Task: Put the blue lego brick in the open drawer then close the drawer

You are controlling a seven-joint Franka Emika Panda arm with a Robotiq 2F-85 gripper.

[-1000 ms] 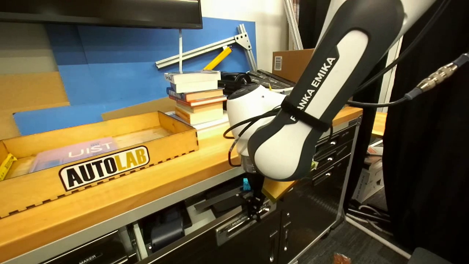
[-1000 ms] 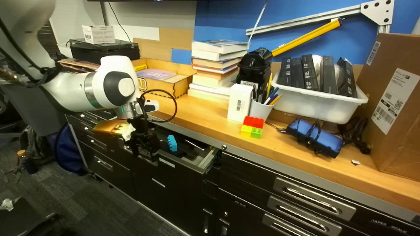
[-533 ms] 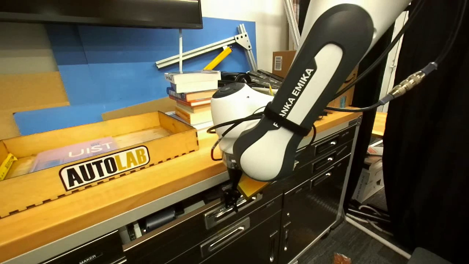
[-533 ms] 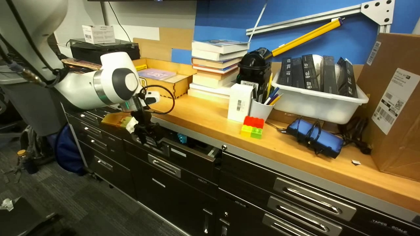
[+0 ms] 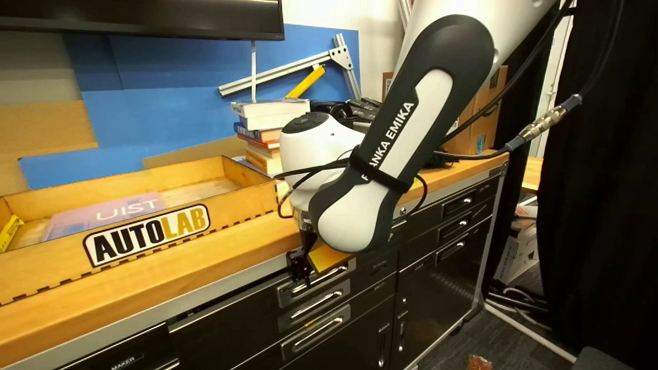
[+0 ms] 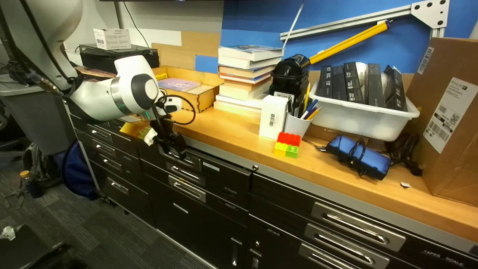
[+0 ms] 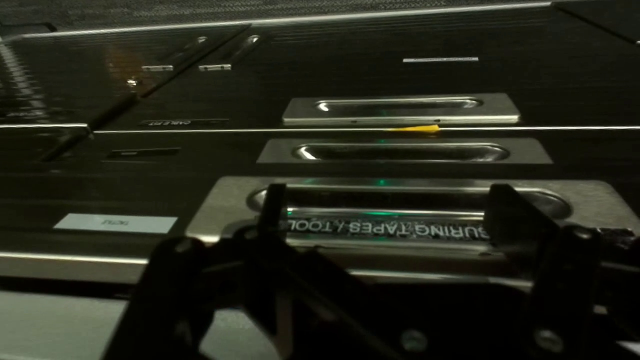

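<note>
Presently the black two-fingered gripper [image 7: 387,210] has its fingers spread wide at the silvery metal handle strip [image 7: 217,205] of the wide black-fronted drawer [image 6: 231,173]; whether they touch it, I cannot tell. The drawer sits just below the pale wooden worktop [image 6: 224,129], a narrow dark gap between. The small light-blue plastic brick is hidden from view.
</note>
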